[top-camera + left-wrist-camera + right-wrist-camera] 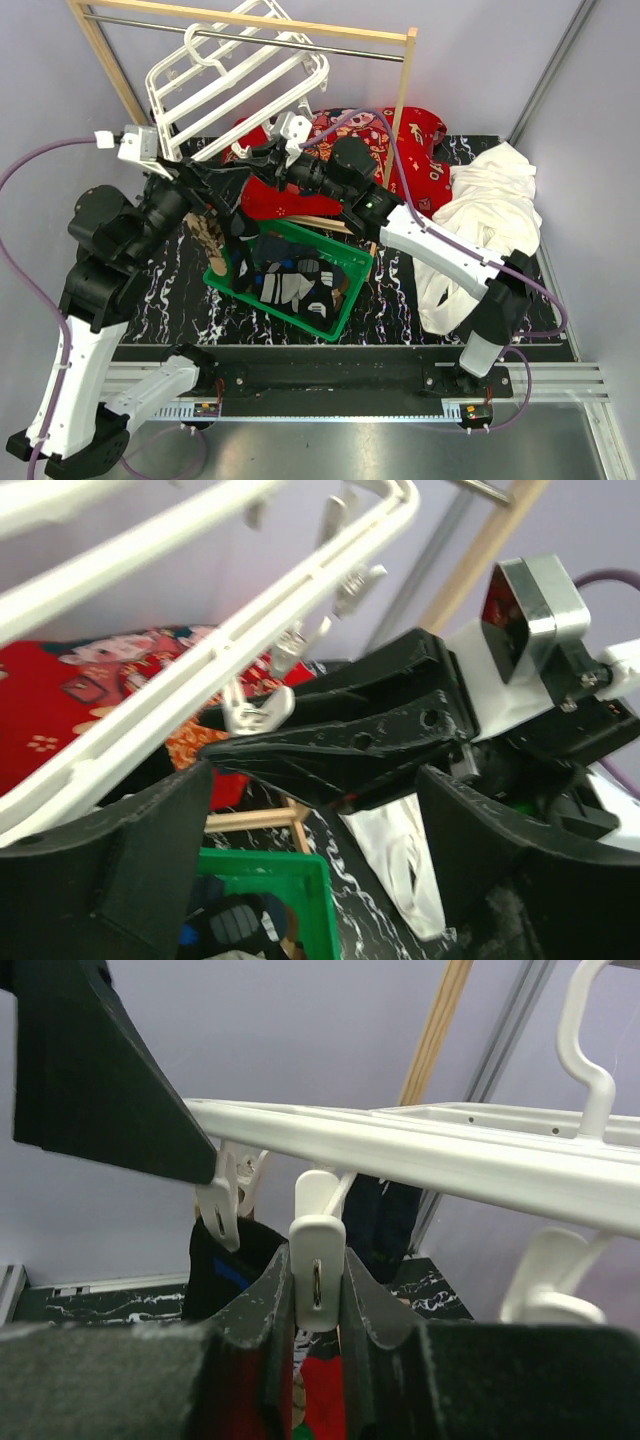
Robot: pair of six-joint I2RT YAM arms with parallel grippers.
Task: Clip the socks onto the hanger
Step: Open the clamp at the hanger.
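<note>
Right gripper [315, 1295] clamped on a small white plastic clip [317, 1222].
I see the left gripper [315, 780] gaping empty under the white slatted plastic hanger [235, 75] edge; one dark sock [222, 1265] hangs clipped, tight quarters.

White slatted hanger [236, 78] hangs tilted, a few socks already clipped on.
A black sock [222, 1260] with a blue stripe dangles from one clip [217, 1200], more dark socks [385, 1215] hang further along, and grey and navy socks [290, 288] lie heaped in the green basket [345, 318].
</note>
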